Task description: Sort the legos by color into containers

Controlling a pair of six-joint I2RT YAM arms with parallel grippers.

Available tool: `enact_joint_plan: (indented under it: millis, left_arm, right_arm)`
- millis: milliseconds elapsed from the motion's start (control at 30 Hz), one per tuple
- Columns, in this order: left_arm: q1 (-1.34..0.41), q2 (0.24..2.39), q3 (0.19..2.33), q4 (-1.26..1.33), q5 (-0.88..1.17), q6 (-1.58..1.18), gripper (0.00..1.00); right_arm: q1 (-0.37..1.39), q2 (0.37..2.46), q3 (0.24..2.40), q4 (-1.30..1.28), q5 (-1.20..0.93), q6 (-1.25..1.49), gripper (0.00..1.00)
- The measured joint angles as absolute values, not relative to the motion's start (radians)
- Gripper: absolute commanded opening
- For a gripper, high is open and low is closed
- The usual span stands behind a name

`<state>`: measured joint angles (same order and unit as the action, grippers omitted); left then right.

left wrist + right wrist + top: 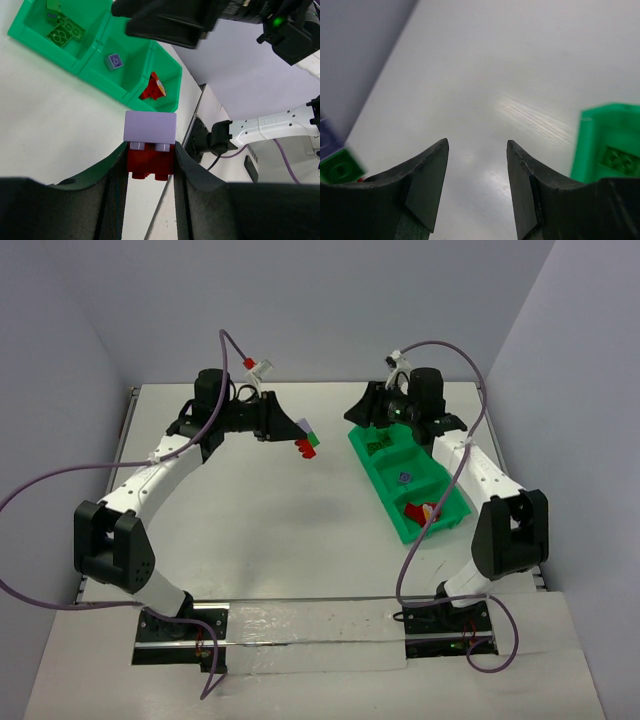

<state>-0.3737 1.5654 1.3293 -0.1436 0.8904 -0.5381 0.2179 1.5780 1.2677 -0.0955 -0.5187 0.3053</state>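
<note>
Brick stack (150, 134), lilac on red, is pinched by the left tool (150, 147), clear of the worktop (50, 125). Nearby lies one green tray (80, 70), three compartments showing: green legos (64, 32) in one end, one purple brick (114, 61) in the middle, one red piece (154, 87) in the other. Right tool (477, 150) stands spread, gripping nothing, near the tray's far end.

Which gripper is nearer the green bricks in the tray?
Right. The right gripper hovers open beside the green bricks in the tray; the left gripper holds a brick stack farther off, over the table.
</note>
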Motion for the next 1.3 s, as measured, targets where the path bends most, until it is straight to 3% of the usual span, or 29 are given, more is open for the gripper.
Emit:
enact_joint_plan:
  millis: [167, 433, 833, 1300]
  left_arm:
    - [-0.374, 1.578, 1.335, -0.144, 0.896, -0.538, 0.0]
    - [-0.374, 1.581, 1.344, -0.145, 0.902, -0.535, 0.0]
    - [-0.374, 1.581, 1.344, -0.147, 0.903, -0.519, 0.0]
    - [-0.374, 1.58, 1.344, -0.147, 0.921, -0.516, 0.0]
  right_arm:
    - [0.244, 1.594, 1.298, -0.039, -0.813, 0.318, 0.58]
    - [0.287, 1.703, 1.384, -0.005, -1.069, 0.374, 0.57]
    - [0.309, 1.726, 1.38, 0.156, -1.239, 0.527, 0.56]
    - [0.32, 1.752, 1.365, 0.24, -1.283, 0.598, 0.6]
